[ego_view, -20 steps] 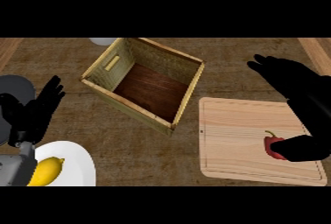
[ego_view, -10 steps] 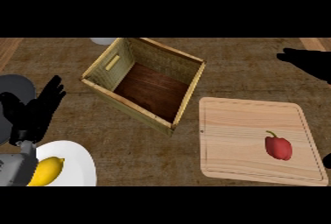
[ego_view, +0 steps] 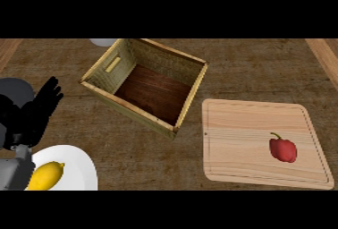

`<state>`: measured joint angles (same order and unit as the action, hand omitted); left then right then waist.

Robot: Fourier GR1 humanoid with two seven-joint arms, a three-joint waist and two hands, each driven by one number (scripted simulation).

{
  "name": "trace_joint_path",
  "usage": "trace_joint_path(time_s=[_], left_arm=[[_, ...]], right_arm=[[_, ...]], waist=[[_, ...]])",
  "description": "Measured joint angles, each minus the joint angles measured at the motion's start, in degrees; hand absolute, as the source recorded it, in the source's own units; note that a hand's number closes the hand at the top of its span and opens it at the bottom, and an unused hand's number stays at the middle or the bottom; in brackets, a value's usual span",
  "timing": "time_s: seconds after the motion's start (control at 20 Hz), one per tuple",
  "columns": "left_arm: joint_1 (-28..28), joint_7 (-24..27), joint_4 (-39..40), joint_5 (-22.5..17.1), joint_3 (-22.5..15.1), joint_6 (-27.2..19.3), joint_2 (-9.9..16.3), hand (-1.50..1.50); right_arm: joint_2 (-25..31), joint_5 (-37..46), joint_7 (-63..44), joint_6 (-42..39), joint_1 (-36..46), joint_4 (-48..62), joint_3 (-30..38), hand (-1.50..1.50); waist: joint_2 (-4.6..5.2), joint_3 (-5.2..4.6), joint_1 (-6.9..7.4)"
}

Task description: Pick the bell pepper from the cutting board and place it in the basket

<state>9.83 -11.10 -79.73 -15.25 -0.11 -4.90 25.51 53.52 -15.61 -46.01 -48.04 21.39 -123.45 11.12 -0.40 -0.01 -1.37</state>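
Red, glossy bell pepper (ego_view: 282,150) lies untouched on the pale wooden cutting board (ego_view: 244,134) at four o'clock. Square wooden basket (ego_view: 191,96) sits tilted at eleven. Black left hand (ego_view: 36,112) rests at nine, fingers straight; no right hand shows. Risk — the rounded pepper probably rolls under a skewed grasp.

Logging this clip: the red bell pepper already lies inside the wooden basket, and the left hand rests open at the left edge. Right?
Not quite. The head view shows the bell pepper on the cutting board, not in the basket. The left hand does rest open at the left edge.
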Motion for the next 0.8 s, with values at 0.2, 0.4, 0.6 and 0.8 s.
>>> trace_joint_path(time_s=[0.2,0.4,0.6,0.8], left_arm=[[-0.24,0.19,-0.07,1.03,-0.04,0.01,-1.43,0.00],[1.48,0.09,1.12,2.31,-0.20,-0.12,-2.77,0.00],[1.54,-0.23,0.73,2.69,0.21,0.52,-2.84,0.00],[1.67,-0.14,0.57,3.31,0.29,0.63,-3.54,0.00]], right_arm=[[-4.66,3.30,3.81,-1.66,-7.72,-3.91,5.49,-1.50],[-10.85,13.30,12.95,-4.18,-13.84,-4.54,8.21,-1.50],[-17.04,25.77,22.68,-2.13,-17.71,-3.96,6.43,-1.50],[-21.27,37.37,32.95,4.46,-20.37,0.32,2.08,-1.50]], waist=[[0.16,0.05,0.39],[0.35,0.10,0.69],[0.47,0.15,1.27],[0.53,0.14,1.56]])
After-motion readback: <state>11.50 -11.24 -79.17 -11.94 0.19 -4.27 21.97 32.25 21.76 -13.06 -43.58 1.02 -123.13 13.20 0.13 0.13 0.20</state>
